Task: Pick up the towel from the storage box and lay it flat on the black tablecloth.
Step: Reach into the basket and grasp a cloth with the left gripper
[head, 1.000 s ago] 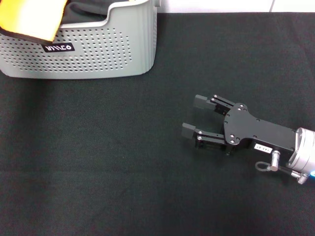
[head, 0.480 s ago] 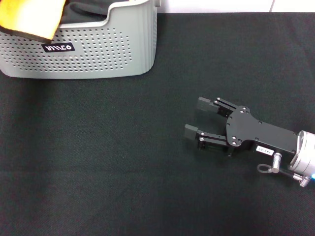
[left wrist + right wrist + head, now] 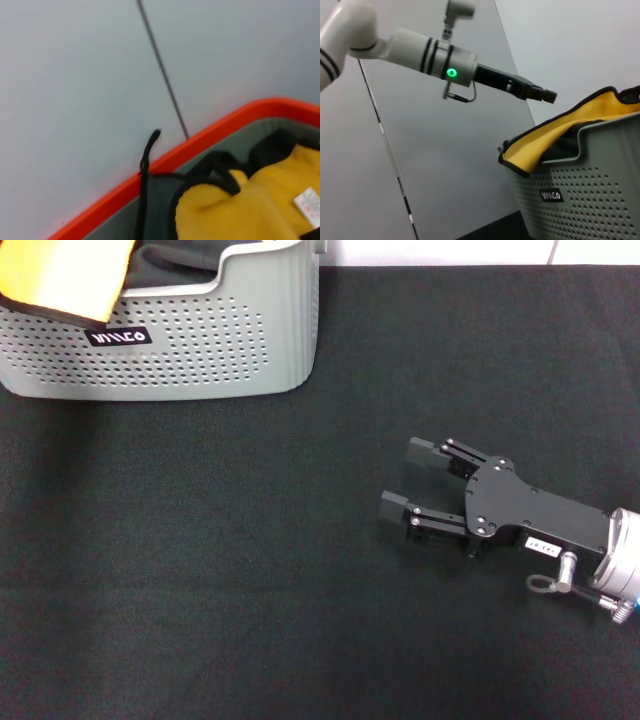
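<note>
The light grey storage box (image 3: pixel 200 340) stands at the far left of the black tablecloth (image 3: pixel 200 570). The yellow-orange towel (image 3: pixel 65 280) with black trim hangs over the box's front left rim. In the right wrist view my left gripper (image 3: pixel 545 94) hovers above the towel (image 3: pixel 555 135) and the box (image 3: pixel 585 190), apart from both. The left wrist view looks down on the towel (image 3: pixel 240 210) and its white label (image 3: pixel 309 204). My right gripper (image 3: pixel 402 478) rests low over the cloth at the right, open and holding nothing.
Dark grey fabric (image 3: pixel 175 265) lies inside the box behind the towel. An orange rim (image 3: pixel 200 145) runs beside the towel in the left wrist view. A grey wall (image 3: pixel 445 175) stands behind the box. The cloth stretches bare between box and right gripper.
My right gripper has slid a little to the right and toward the near edge, still open. The towel and box have not moved.
</note>
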